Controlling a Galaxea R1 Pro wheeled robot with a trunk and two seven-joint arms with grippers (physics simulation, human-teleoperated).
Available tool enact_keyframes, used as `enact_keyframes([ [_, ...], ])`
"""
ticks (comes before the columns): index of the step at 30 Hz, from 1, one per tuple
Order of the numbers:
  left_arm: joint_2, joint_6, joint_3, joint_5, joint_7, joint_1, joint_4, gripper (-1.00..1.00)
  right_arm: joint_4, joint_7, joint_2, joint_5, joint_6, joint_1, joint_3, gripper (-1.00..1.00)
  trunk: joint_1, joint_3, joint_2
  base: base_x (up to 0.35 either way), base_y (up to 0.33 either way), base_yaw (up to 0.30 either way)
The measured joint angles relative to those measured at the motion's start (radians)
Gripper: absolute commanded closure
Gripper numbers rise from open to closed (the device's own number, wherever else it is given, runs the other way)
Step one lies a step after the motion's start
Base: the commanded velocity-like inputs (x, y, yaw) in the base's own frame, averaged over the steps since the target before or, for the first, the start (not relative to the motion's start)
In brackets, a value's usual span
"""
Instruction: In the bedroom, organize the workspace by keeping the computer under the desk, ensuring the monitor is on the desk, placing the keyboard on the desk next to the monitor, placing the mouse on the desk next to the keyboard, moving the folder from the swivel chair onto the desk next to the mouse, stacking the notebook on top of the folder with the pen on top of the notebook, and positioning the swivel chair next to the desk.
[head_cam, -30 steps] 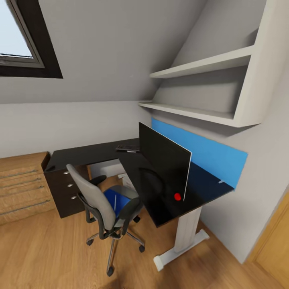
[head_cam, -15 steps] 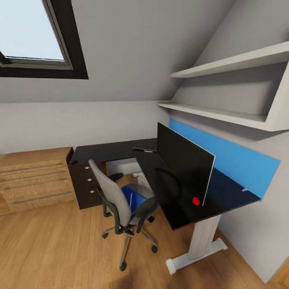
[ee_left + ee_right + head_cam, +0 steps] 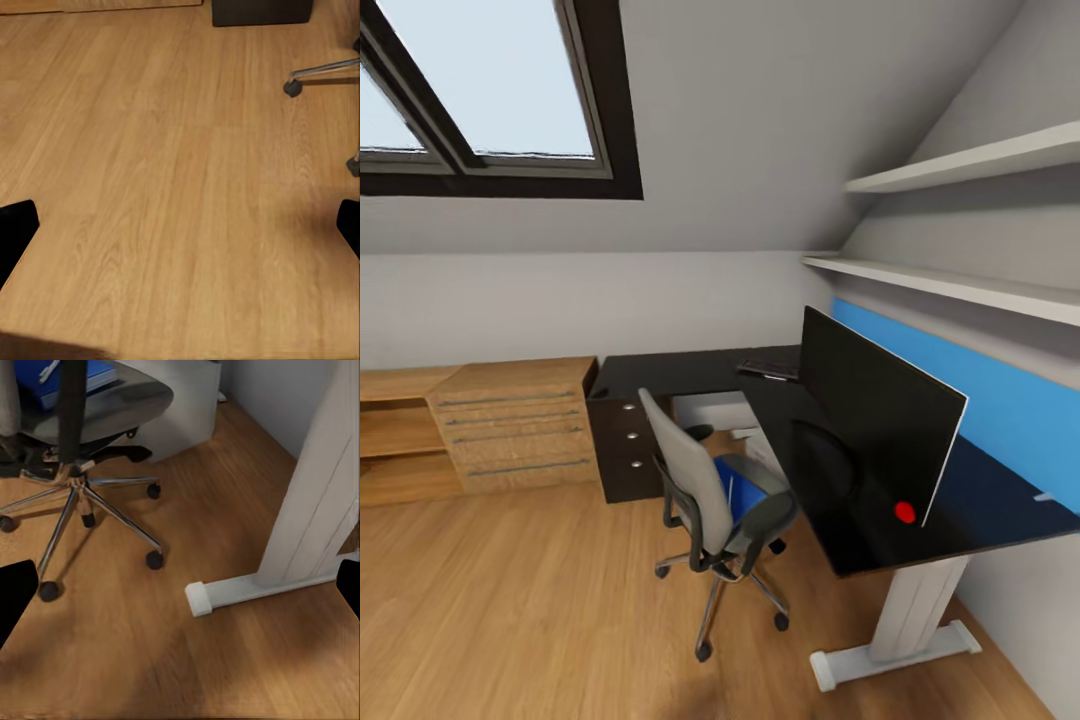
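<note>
Bedroom floor beneath both grippers, jaws apart and empty; folder awaits collection on swivel chair beside desk

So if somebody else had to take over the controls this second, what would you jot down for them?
Left gripper and right gripper: both open, empty, hanging over bare floor.
Monitor stands on the desk; keyboard lies left of its far end, near the corner.
Folder is on the swivel chair seat, with a thin pale item on top.
Done: monitor and keyboard on the desk.
Left: the folder, the stacking and the chair. Mouse, notebook and computer I cannot pick out.
</note>
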Motion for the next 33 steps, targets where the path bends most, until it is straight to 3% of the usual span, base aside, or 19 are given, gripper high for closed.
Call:
enact_keyframes([
  [23,-0.009,0.000,-0.004,0.022,0.029,0.000,-0.003,-1.00,0.001,0.001,-0.003,-0.002,0.009,0.000,-0.002,-1.00,0.000,0.000,0.000,-0.033,0.014,0.291],
  [33,-0.015,0.000,-0.006,0.022,0.025,0.000,-0.003,-1.00,0.001,0.000,-0.006,-0.003,0.009,0.000,-0.004,-1.00,0.038,-0.031,-0.070,0.000,0.000,0.268],
])
